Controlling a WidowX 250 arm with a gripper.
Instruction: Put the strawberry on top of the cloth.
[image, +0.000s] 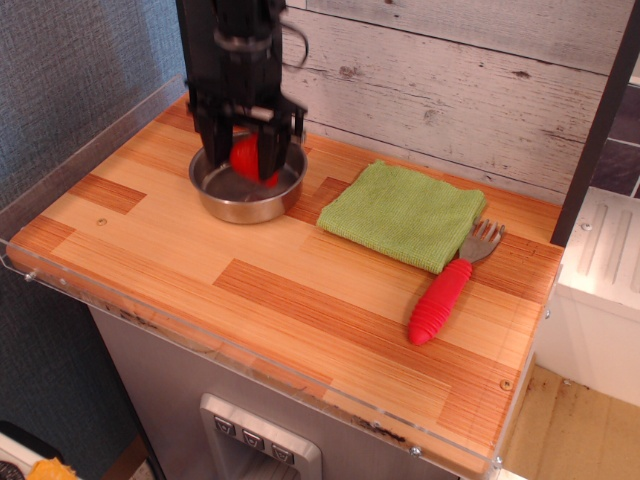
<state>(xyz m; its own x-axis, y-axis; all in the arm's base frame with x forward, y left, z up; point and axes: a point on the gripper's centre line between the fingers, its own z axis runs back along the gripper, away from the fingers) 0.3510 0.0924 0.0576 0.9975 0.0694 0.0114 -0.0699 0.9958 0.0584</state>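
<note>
Strawberry (247, 157) sits clamped between the fingers of the gripper (246, 160), which is closed on it, one dark finger at each side. It hangs above the bowl (222, 200), seemingly clear of the bowl's floor, though motion blur makes the gap hard to judge. What the coming move turns on is the cloth's (404, 213) direction: it lies to the right of the gripper and a little nearer the camera, just beside the bowl and apart from its rim. The carry would be a short sideways pass over that rim. A fork (446, 289) rests at the cloth's far right edge, out of the path.
</note>
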